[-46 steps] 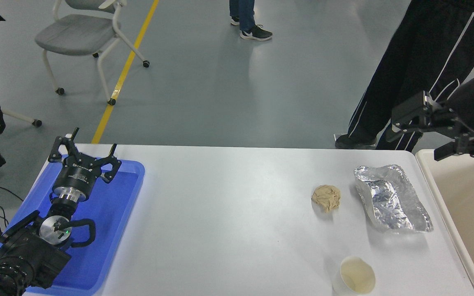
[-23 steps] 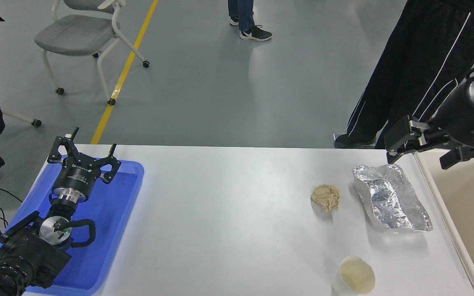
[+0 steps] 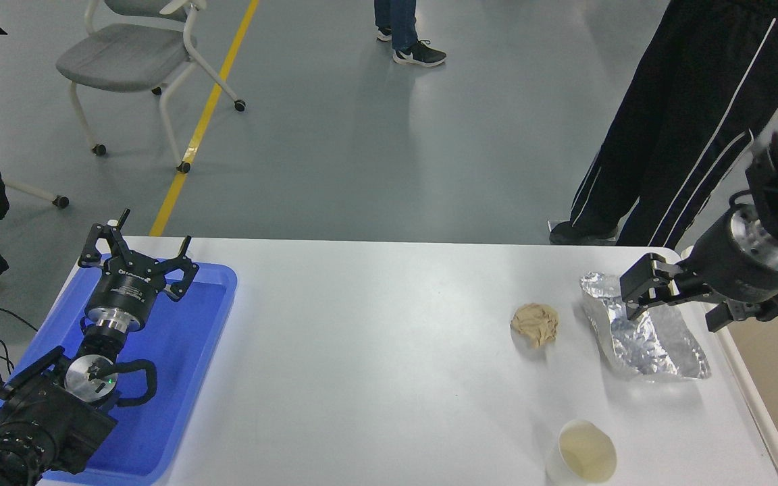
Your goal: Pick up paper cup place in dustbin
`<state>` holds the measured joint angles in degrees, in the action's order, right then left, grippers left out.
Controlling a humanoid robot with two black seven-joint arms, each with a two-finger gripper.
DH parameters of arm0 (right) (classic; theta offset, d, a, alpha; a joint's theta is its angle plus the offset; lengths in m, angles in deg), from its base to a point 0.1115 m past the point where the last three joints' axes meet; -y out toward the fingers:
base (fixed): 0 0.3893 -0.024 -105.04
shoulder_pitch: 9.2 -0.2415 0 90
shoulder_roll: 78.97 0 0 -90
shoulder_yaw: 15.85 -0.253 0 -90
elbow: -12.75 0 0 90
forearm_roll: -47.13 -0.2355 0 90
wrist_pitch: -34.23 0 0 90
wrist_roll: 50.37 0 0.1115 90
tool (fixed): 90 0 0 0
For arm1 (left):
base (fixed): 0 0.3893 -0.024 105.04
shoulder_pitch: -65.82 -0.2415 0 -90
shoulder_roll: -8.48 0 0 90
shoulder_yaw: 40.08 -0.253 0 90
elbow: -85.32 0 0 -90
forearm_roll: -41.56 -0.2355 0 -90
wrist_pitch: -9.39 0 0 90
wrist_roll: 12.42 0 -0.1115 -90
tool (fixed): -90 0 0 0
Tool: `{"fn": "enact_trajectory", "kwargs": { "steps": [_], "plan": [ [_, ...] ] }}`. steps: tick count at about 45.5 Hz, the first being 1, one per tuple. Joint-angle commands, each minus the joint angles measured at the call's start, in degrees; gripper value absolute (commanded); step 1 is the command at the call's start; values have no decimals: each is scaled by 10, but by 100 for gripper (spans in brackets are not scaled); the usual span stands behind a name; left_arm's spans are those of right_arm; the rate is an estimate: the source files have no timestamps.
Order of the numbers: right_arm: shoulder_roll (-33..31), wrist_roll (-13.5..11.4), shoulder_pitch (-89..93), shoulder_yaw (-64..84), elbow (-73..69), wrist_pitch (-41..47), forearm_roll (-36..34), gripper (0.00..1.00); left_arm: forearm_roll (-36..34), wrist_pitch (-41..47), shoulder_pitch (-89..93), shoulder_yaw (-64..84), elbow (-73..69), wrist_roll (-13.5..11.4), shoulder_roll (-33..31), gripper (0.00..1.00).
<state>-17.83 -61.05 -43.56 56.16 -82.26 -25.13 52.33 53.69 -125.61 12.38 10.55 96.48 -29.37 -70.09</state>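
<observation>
Cup first: the paper cup (image 3: 582, 454) stands upright on the white table (image 3: 375, 337), at about 5 o'clock of the table, near the front edge, with its pale inside open to the top. Nothing touches it. At 12 o'clock from the cup lies the crumpled tan paper ball (image 3: 535, 323), and at about 1 o'clock lies the silver foil (image 3: 645, 334). The dustbin (image 3: 767, 412) is at 3 o'clock of the cup, beyond the table's right edge.

The right gripper (image 3: 676, 304) hangs over the far end of the foil, well apart from the cup. Its fingers stand wide apart and hold nothing; I cannot tell if one finger touches the foil or only hides it.

I judge that the grasp is not yet begun, so the whole task is still to do. Some risks: on its way to the cup, the gripper can catch the foil and drag it. The cup is light and close to the table edge, so a push from one finger can tip it or send it off the table. A too strong squeeze can crush the thin wall.

The left gripper (image 3: 138, 260) rests at 9 o'clock over the blue tray (image 3: 179, 378), fingers spread, empty.
</observation>
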Motion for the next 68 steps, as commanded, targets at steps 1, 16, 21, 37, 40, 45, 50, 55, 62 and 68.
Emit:
{"fn": "enact_trajectory", "kwargs": {
  "steps": [1, 16, 21, 37, 40, 45, 50, 55, 62, 68],
  "plan": [
    [-13, 1, 66, -10, -13, -26, 0, 94, 0, 0, 0, 0, 0, 0, 0, 100],
    [-12, 3, 179, -58, -37, -94, 0, 94, 0, 0, 0, 0, 0, 0, 0, 100],
    [-12, 3, 210, -83, -37, -119, 0, 94, 0, 0, 0, 0, 0, 0, 0, 100],
    [-7, 5, 299, -146, -38, -180, 0, 93, 0, 0, 0, 0, 0, 0, 0, 100],
    [-4, 5, 307, -158, -37, -189, 1, 92, 0, 0, 0, 0, 0, 0, 0, 100],
    [-3, 5, 322, -166, -33, -199, 3, 91, 0, 0, 0, 0, 0, 0, 0, 100],
    [-3, 5, 337, -171, -20, -215, 23, 91, 0, 0, 0, 0, 0, 0, 0, 100],
    [-8, 5, 352, -180, -18, -230, 52, 90, 0, 0, -1, 0, 0, 0, 0, 100],
    [-19, 5, 361, -181, -7, -240, 79, 90, 0, 0, -1, 0, 0, 0, 0, 100],
    [-25, 5, 372, -181, 9, -240, 103, 90, 0, 0, -1, 0, 0, 0, 0, 100]
  ]
}}
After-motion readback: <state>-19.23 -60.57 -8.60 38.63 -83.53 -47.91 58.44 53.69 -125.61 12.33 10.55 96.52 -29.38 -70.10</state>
